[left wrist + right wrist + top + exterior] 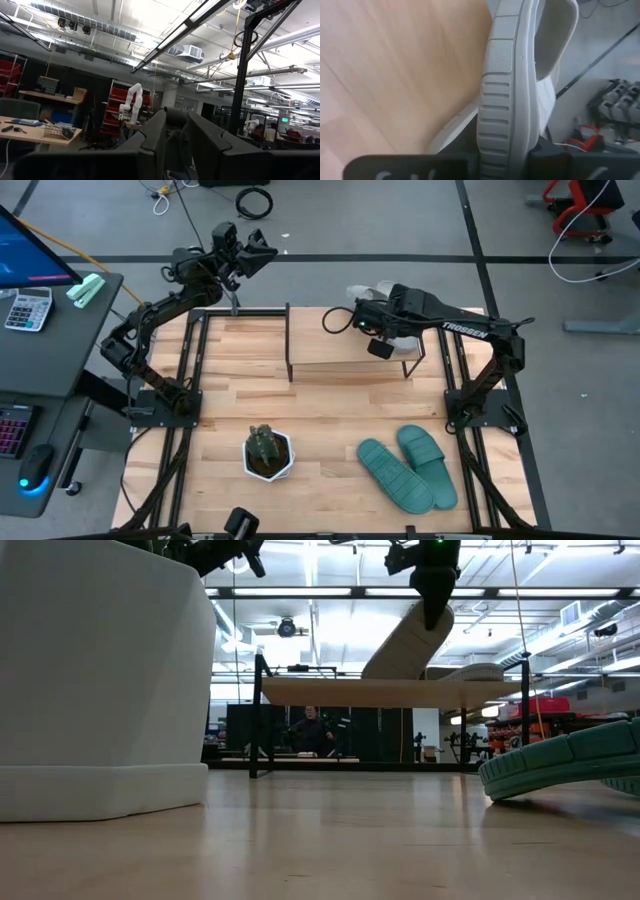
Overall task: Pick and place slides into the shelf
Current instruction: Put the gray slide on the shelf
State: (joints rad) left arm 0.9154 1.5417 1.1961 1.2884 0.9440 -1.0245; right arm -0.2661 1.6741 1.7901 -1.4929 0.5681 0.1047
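Observation:
The shelf (330,348), a light plank on thin black legs, stands at the table's far side. My right gripper (435,590) hangs over its right end, shut on a grey-white slide (405,645). A second grey-white slide (485,671) lies flat on the plank (330,692) just to the right. Two teal slides (410,465) lie sole-down near the table's front right. My left gripper (256,252) is raised beyond the table's far left corner. Its fingers (150,145) stand a narrow gap apart with nothing between them. My right gripper pinches one end of the grey-white slide between its two fingers, across the sole, with the ribbed sole edge (501,115) facing the wrist camera. The fingers slant down from above. The slide hangs tilted below them, its lower end (378,670) at the plank's top; I cannot tell whether it touches.
A potted plant in a white pot (268,452) stands near the table's front middle and fills the left of the low view (100,680). Bare wood lies between the shelf and the pot. A desk with a calculator (28,308) stands off the table's left side.

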